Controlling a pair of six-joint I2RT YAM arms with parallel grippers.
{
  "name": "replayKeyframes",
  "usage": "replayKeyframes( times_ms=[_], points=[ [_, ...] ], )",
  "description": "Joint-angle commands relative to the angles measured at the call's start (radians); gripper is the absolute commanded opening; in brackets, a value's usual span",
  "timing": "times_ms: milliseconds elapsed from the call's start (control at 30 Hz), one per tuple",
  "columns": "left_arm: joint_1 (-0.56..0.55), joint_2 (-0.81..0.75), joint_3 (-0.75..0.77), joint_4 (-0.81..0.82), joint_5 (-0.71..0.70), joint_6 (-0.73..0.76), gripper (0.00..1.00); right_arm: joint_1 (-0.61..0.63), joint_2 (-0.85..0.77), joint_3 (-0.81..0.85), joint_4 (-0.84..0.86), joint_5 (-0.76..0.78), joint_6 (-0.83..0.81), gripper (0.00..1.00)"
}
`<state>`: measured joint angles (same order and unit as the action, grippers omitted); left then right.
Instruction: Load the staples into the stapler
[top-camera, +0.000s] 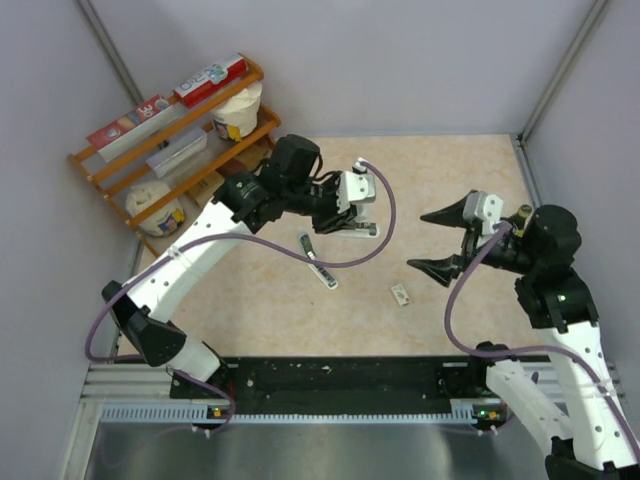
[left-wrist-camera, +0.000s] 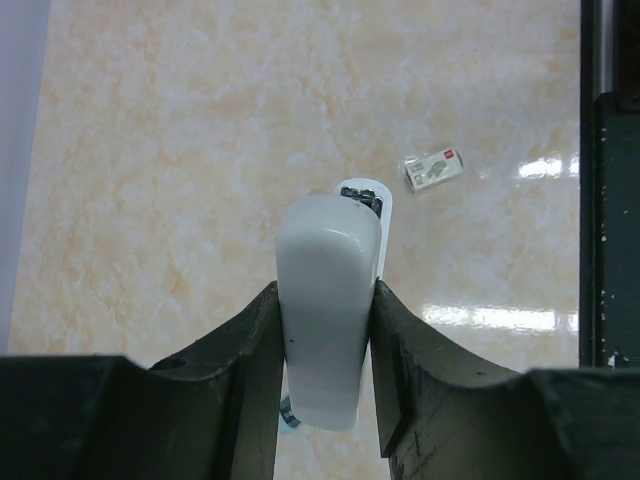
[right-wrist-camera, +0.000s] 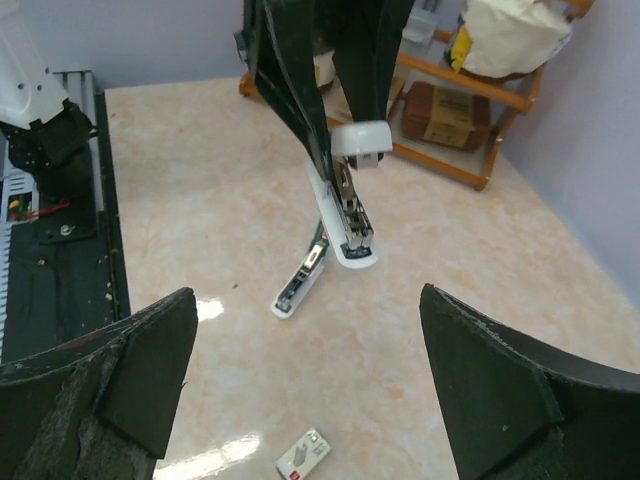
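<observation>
While the left gripper (left-wrist-camera: 325, 292) stays out of nothing and clamps the white stapler (right-wrist-camera: 360, 140) by its top, the stapler hangs swung open, magazine pointing sideways toward the right gripper. The right gripper (top-camera: 418, 240) is spread wide with nothing in it. The staples (top-camera: 401, 295), 1 small packet, lie flat on the table, near the right gripper and apart from the stapler.

Left arm (top-camera: 200, 242) far forward, left jaws in a tight clamp; right arm (top-camera: 585, 362) upright, right jaws wide apart.
</observation>
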<state>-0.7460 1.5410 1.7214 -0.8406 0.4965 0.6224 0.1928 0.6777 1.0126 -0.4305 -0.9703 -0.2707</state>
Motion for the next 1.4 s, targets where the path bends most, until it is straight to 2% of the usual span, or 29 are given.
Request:
replayKeyframes(
  times_ms=[0, 167, 467, 600, 667, 967, 1100, 1167, 1300, 1367],
  points=[
    [0.0, -0.064, -0.031, 0.055, 0.114, -0.072, 0.08, -0.009, 0.066, -0.06, 0.166, -0.129, 0.011, 0.89],
    [0.0, -0.062, -0.06, 0.095, 0.178, -0.116, 0.08, 0.016, 0.16, -0.08, 0.3, -0.179, 0.033, 0.85],
    [0.0, -0.041, -0.054, 0.11, 0.228, -0.151, 0.06, 0.165, 0.293, -0.097, 0.335, -0.085, -0.048, 0.72],
    [0.0, -0.038, -0.054, 0.109, 0.232, -0.153, 0.06, 0.18, 0.332, -0.123, 0.404, -0.071, -0.004, 0.63],
    [-0.001, -0.038, -0.054, 0.109, 0.229, -0.153, 0.06, 0.181, 0.339, -0.124, 0.406, -0.085, 0.004, 0.57],
    [0.002, -0.038, -0.046, 0.117, 0.214, -0.159, 0.05, 0.217, 0.355, -0.152, 0.389, -0.09, -0.021, 0.42],
    [0.008, -0.044, -0.029, 0.139, 0.188, -0.179, 0.0, 0.217, 0.37, -0.167, 0.381, -0.096, -0.028, 0.35],
    [0.017, -0.048, -0.017, 0.152, 0.186, -0.193, 0.0, 0.217, 0.379, -0.18, 0.384, -0.105, -0.025, 0.28],
    [0.045, -0.047, 0.03, 0.161, 0.182, -0.228, 0.0, 0.217, 0.396, -0.21, 0.465, -0.114, 0.036, 0.16],
    [0.069, -0.05, 0.05, 0.175, 0.189, -0.256, 0.0, 0.217, 0.401, -0.242, 0.528, -0.111, 0.085, 0.15]
  ],
)
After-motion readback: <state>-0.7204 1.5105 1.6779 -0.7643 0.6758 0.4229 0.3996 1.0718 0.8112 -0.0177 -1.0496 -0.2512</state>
